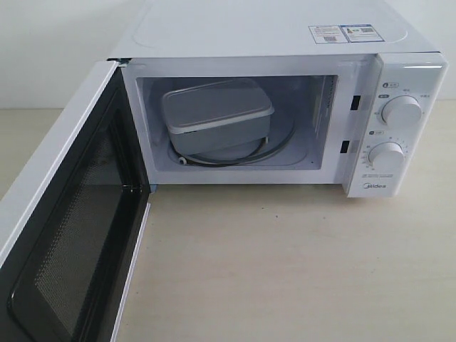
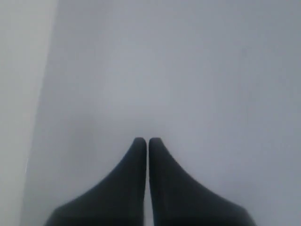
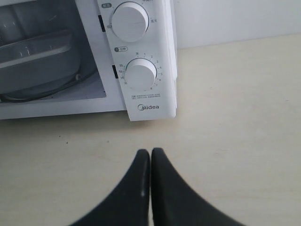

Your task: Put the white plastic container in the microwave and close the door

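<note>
Wide open door [image 1: 71, 235], box [image 1: 217, 117] inside microwave [image 1: 249, 28]. Shut, empty left fingers [image 2: 134, 183] and right fingers [image 3: 136, 188]. Might slip off smooth door when pushing.

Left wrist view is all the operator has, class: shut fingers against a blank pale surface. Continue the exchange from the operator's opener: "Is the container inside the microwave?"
Observer: Yes. The white plastic container, lid on, sits inside the microwave.
Operator: How does the door stand?
Observer: The door is swung wide open, its mesh inner face showing.
Operator: Where is the other arm?
Observer: The right gripper, shut and empty, is over the table, facing the dial panel.
</note>
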Robot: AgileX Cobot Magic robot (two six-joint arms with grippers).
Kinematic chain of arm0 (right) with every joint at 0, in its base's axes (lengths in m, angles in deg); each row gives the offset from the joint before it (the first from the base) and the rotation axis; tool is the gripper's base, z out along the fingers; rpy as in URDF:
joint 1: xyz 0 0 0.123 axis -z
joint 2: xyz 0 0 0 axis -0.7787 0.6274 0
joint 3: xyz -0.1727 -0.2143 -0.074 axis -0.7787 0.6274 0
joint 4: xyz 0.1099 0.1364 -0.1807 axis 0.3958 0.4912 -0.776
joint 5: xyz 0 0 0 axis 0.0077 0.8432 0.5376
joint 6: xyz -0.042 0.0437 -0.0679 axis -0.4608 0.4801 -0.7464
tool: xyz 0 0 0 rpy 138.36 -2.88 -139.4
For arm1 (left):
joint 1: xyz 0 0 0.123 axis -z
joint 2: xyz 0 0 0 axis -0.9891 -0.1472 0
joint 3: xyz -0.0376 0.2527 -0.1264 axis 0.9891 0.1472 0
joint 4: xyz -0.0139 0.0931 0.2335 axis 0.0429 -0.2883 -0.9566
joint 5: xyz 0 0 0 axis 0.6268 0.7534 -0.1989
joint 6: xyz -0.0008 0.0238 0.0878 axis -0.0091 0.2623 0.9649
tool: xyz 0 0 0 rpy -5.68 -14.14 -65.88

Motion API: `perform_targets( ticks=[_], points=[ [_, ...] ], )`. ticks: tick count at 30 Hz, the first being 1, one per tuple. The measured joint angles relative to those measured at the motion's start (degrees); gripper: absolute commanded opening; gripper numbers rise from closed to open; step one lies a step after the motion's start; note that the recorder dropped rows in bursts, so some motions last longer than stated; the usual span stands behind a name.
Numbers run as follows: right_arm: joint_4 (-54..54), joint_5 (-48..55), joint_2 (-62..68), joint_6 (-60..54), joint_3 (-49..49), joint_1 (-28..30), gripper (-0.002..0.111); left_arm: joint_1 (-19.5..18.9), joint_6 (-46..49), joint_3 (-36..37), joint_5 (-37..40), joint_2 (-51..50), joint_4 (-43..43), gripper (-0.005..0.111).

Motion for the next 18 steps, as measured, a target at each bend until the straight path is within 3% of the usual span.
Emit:
perform_targets(
  ticks=[6, 9, 18],
  points=[
    [0.0, 0.0, 0.0, 0.0, 0.0, 0.0, 0.0, 0.0, 3.9, -24.2, 39.6, -20.3, 2.9, 0.004],
    [0.0, 0.0, 0.0, 0.0, 0.0, 0.0, 0.0, 0.0, 4.0, -31.6, 50.8, -29.3, 4.8, 0.004],
    [0.0, 0.0, 0.0, 0.0, 0.0, 0.0, 0.0, 0.0, 4.3, -34.0, 53.3, -39.6, 8.5, 0.004]
  ],
)
